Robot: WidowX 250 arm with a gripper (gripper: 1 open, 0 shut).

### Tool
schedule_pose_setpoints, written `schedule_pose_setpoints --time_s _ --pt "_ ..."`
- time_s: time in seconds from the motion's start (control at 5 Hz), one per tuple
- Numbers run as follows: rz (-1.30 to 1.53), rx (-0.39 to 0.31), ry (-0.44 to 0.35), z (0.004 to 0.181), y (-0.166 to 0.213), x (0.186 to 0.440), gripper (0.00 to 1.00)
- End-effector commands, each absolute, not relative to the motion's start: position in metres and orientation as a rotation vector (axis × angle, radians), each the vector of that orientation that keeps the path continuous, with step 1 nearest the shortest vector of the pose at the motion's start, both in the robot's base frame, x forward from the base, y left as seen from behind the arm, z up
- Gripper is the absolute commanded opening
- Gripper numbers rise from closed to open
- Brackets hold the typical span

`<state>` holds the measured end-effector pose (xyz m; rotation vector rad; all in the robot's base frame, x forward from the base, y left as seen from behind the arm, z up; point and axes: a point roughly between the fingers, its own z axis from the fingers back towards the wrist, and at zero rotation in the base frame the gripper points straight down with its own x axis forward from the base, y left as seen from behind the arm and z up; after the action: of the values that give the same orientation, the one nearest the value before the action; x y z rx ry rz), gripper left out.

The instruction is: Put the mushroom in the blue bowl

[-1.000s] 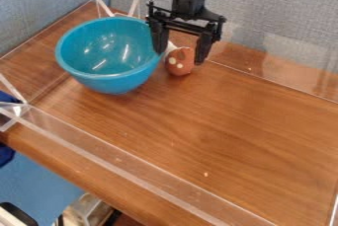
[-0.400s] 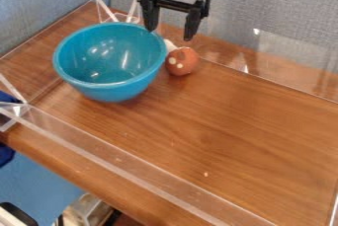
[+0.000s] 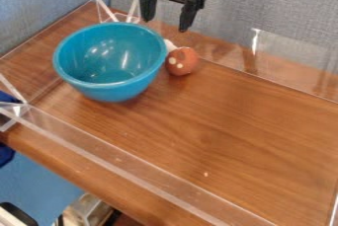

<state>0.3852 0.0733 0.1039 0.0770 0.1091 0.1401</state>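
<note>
The mushroom (image 3: 181,61), with a reddish-brown cap and a pale patch facing left, lies on the wooden table just right of the blue bowl (image 3: 111,62), touching or nearly touching its rim. The turquoise bowl holds nothing. My gripper (image 3: 171,13) hangs open at the back of the table, above and behind the mushroom, with its black fingers (image 3: 149,6) spread and nothing between them.
A clear plastic wall (image 3: 284,50) runs along the back and right; another clear strip (image 3: 93,146) borders the front edge. A blue-grey backdrop stands behind. Bare wooden tabletop (image 3: 224,121) stretches right and forward of the bowl.
The open gripper has lifted away from around the mushroom and moved up and back to the left. The mushroom stays lying beside the bowl.
</note>
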Motion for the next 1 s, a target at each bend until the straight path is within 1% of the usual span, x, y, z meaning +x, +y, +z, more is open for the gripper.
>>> schedule_pose_setpoints --time_s 0.0,0.2,0.4,0.8 --pt "0.151 0.097 0.061 0.107 0.086 0.388 1.00" --pt "0.144 0.111 0.086 0.086 0.091 0.381 1.00" --pt "0.150 0.114 0.090 0.083 0.088 0.384 1.00" --pt "0.181 0.113 0.100 0.084 0.078 0.400 1.00"
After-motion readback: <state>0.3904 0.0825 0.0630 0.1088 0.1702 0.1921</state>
